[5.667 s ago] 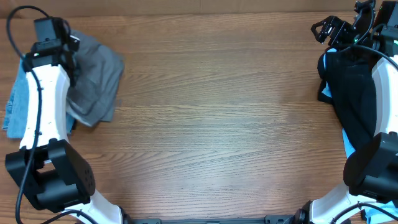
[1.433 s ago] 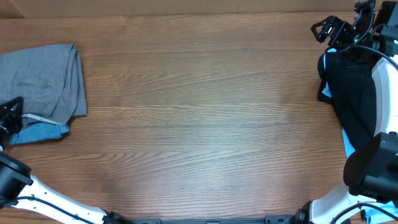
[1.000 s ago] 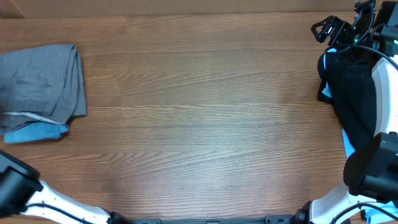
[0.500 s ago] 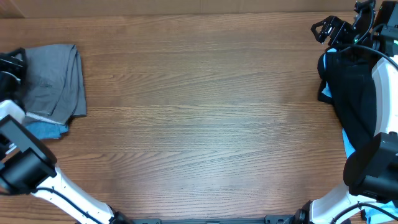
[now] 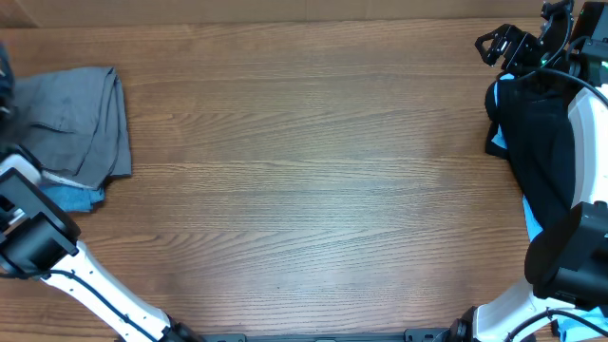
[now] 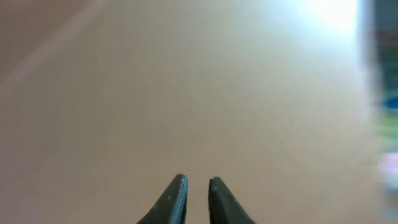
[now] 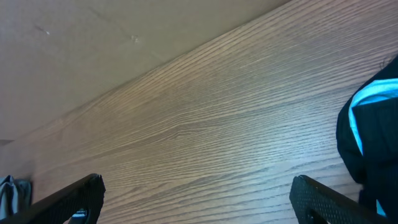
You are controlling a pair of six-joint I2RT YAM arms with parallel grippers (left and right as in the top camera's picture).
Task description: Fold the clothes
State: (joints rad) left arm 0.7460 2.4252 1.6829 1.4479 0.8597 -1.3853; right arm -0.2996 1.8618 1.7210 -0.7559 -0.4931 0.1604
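Observation:
The clothes lie in two heaps. A folded grey garment (image 5: 81,119) rests at the table's left edge on top of a denim-blue one (image 5: 68,199). A black garment (image 5: 540,142) with light blue trim (image 7: 368,93) lies at the right edge under the right arm. My left gripper (image 6: 196,180) is a blur at the overhead view's far left (image 5: 3,76), beside the grey garment. Its jaws stand a narrow gap apart with nothing between them. My right gripper (image 7: 198,186) hangs wide open and empty above bare wood at the back right (image 5: 499,44).
The wooden table (image 5: 313,171) runs between the two heaps. The left arm's white link (image 5: 24,180) crosses the grey garment's left part. A beige wall fills the left wrist view. More light blue cloth (image 5: 534,220) shows under the right arm.
The left arm has lifted from over the grey garment up to the far left, and its jaws have parted slightly. The garments and right arm have stayed still.

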